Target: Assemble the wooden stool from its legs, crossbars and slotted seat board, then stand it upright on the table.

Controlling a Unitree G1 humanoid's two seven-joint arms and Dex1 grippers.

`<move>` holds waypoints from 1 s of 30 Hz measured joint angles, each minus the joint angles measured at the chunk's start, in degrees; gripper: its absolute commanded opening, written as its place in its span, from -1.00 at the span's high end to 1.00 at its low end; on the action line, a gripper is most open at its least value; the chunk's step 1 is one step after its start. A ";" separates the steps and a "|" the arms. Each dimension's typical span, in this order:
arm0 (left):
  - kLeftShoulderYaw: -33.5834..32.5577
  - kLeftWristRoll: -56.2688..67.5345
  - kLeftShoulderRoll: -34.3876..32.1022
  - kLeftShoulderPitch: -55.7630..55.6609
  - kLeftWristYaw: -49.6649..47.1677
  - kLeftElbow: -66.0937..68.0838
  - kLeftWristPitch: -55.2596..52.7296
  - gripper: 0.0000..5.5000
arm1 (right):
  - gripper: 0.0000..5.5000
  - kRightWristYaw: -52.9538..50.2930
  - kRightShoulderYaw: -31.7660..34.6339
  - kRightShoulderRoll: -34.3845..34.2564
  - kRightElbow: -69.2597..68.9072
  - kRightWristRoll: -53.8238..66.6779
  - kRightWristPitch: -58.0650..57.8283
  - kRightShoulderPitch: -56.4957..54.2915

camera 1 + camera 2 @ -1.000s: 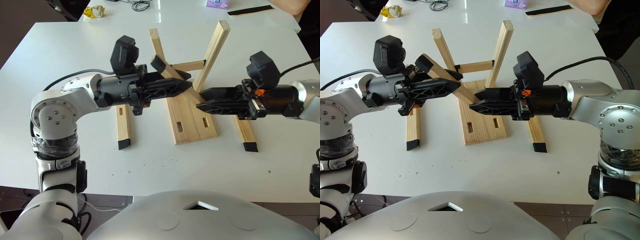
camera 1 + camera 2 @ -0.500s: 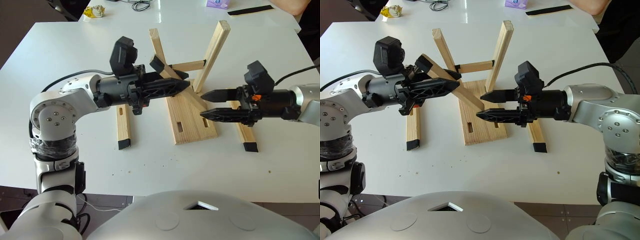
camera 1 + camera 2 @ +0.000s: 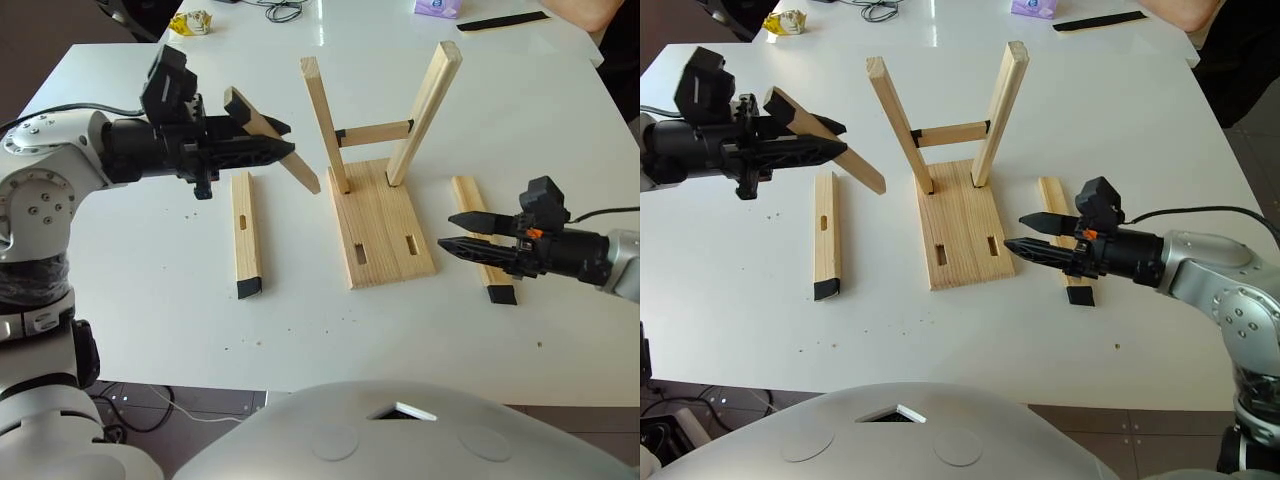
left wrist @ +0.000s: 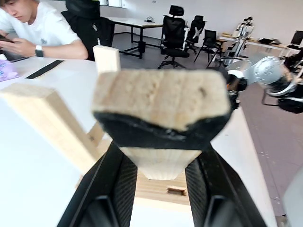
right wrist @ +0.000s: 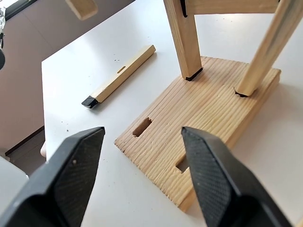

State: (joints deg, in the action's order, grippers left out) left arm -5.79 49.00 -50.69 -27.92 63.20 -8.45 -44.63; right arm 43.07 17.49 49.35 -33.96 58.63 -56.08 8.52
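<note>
The slotted seat board lies flat on the white table. Two legs stand in its far slots, joined by a crossbar. Its two near slots are bare. My left gripper hangs above the table left of the board, shut on another crossbar that slants down toward the board; its black-tipped end fills the left wrist view. A third leg lies flat left of the board. My right gripper stands open, right of the board, above another piece lying flat.
At the table's far edge sit a yellow wrapper, a purple pack and a black strip. Bare table stretches in front of the board and along the left side.
My left arm has drawn back to the left, carrying its crossbar away from the board. My right gripper has pulled back to the right and nearer, away from the crossbar's lower end.
</note>
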 measured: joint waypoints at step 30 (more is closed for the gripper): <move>0.78 -25.52 0.94 13.23 21.26 26.80 46.81 0.52 | -0.08 -11.24 5.79 -7.78 -8.53 0.08 3.83 12.31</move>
State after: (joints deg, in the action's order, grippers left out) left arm -5.01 23.49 -49.75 -14.68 84.46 18.35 2.18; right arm 31.83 23.27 41.57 -42.49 58.71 -52.25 20.83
